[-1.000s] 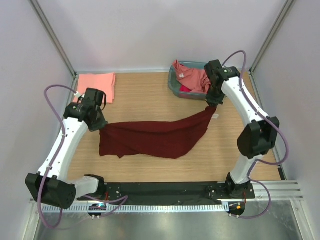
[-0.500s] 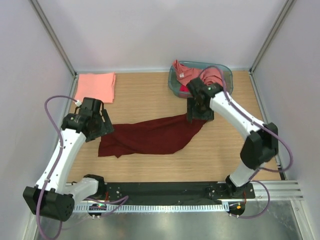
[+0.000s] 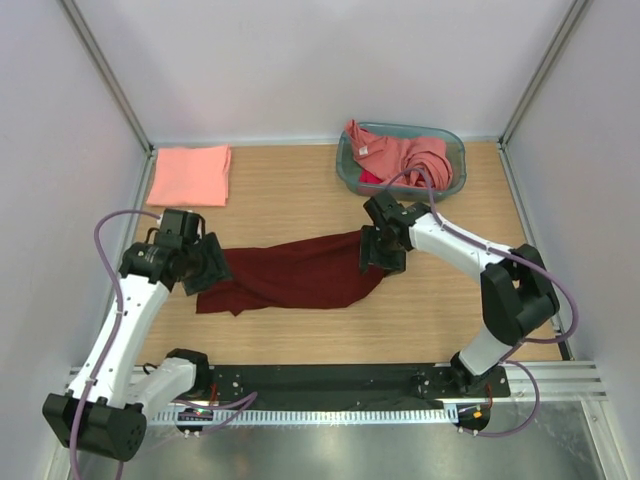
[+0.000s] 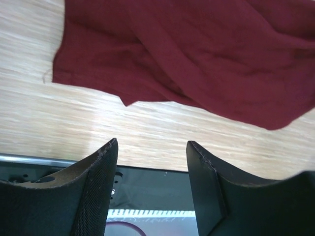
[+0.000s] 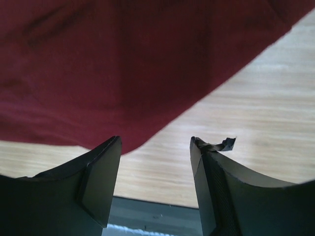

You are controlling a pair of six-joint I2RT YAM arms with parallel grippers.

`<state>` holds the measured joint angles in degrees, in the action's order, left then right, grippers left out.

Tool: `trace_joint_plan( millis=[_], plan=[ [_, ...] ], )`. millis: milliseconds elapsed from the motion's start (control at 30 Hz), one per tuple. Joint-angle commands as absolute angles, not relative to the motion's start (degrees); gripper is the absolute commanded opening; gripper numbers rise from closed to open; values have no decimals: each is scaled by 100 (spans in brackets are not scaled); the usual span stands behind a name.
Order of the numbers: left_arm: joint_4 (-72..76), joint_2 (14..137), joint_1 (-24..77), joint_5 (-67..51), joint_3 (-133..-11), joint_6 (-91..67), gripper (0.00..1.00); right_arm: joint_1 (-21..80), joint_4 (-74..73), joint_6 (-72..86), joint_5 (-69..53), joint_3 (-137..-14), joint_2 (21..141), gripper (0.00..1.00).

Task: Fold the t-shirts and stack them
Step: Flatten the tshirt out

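Top external: maroon t-shirt (image 3: 300, 272) no longer stretched, now slack on bench (image 3: 300, 200); left tool (image 3: 208, 263) and right tool (image 3: 379, 256) spread wide, holding nothing. Flattening probably next.

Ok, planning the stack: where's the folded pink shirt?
Top view: the pink shirt lies at the table's far left corner, beyond the left gripper.

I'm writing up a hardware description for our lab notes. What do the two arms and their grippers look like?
Both the left arm and right arm have white links with bulky black joints, and a purple cable loops along each. The left gripper and right gripper have black wedge-shaped fingers with finely textured inner faces.
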<state>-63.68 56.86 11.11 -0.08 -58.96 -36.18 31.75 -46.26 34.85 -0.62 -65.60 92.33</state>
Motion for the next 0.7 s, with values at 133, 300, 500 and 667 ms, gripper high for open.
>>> trace_joint_plan(
  millis=[133, 300, 500, 667],
  plan=[
    [-6337, 5344, 1099, -571, -5608, -3770, 63, 2848, -3754, 3691, -26, -6539, 9808, 59],
    [-6372, 5396, 1090, -624, -5590, -3779, 64, 2804, -3700, 3569, 377, -6557, 9941, 39],
    [-6328, 5493, 1099, -615, -5695, -3630, 64, 2777, -3919, 3428, 755, -6179, 9485, 1],
    [-6328, 5520, 1099, -528, -5687, -3604, 64, 2795, -4525, 3533, 773, -5669, 8124, 1]
  ],
)
